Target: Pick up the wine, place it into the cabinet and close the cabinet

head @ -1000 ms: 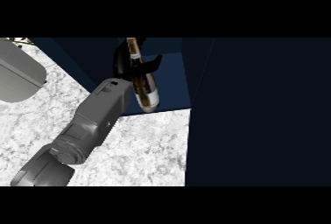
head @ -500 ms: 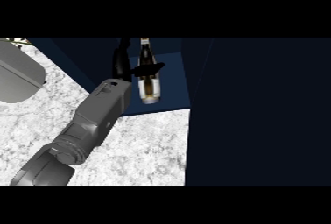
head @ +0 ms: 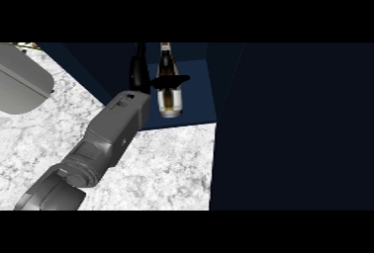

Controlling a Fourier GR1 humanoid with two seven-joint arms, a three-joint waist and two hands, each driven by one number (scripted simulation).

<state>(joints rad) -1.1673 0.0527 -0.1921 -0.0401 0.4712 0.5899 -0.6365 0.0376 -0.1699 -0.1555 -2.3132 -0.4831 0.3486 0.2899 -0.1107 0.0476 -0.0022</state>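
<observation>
Marble counter (head: 161,163) filled the lower left, and dark blue cabinet (head: 292,123) panels took up the top and right. One hand (head: 142,74) showed, its black fingers (head: 171,81) open round the wine bottle (head: 168,94) at mid-body. Just beyond the fingers, the bottle's neck pointed toward the cabinet's interior; its base stood on the cabinet's floor. Behind the hand, a grey forearm (head: 110,133) ran down-left. Farther left sat a grey object (head: 22,84).
</observation>
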